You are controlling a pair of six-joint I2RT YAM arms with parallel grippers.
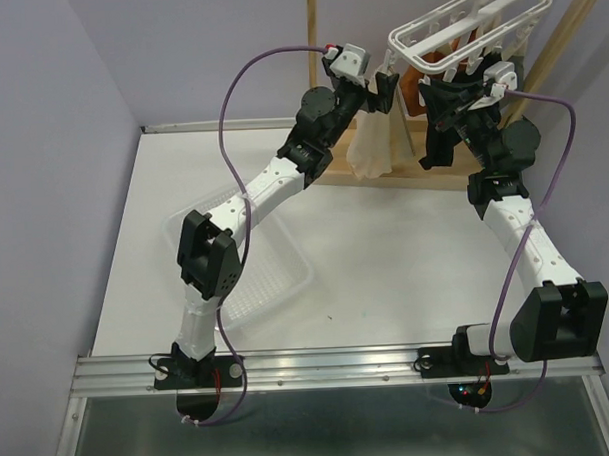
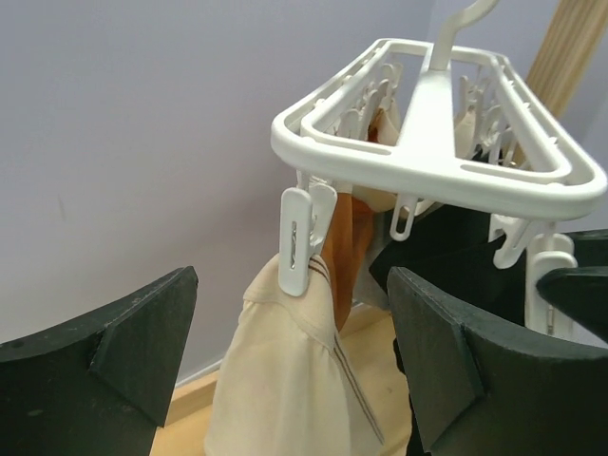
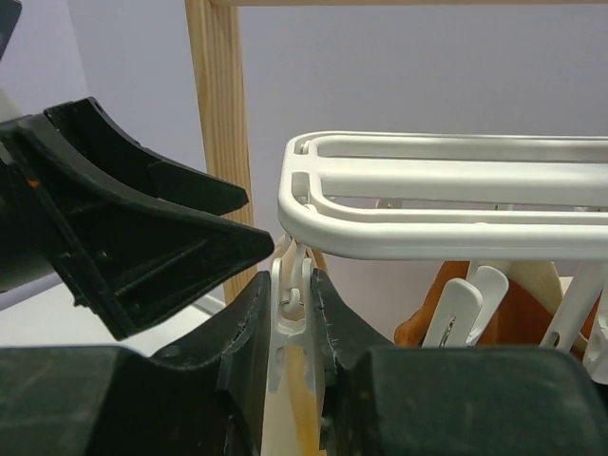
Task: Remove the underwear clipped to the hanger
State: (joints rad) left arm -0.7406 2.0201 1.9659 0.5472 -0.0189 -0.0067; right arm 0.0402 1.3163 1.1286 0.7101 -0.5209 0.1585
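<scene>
Counter (image 1: 386, 275): white, arm bases at 6 o'clock.
Wooden stand (image 1: 565, 37): far edge, 1 o'clock.
Hanger (image 2: 427, 161): tilted, raised inside stand.
Cream underwear (image 2: 285, 389): clipped at hanger corner, dangling; orange underwear (image 2: 344, 237), black underwear (image 2: 446, 252) just beside.
Left fingers (image 2: 114, 361): spread wide, flanking cream underwear.
Right fingers (image 3: 408, 399): clamped on clip peg (image 3: 288, 313) under hanger rim.
</scene>
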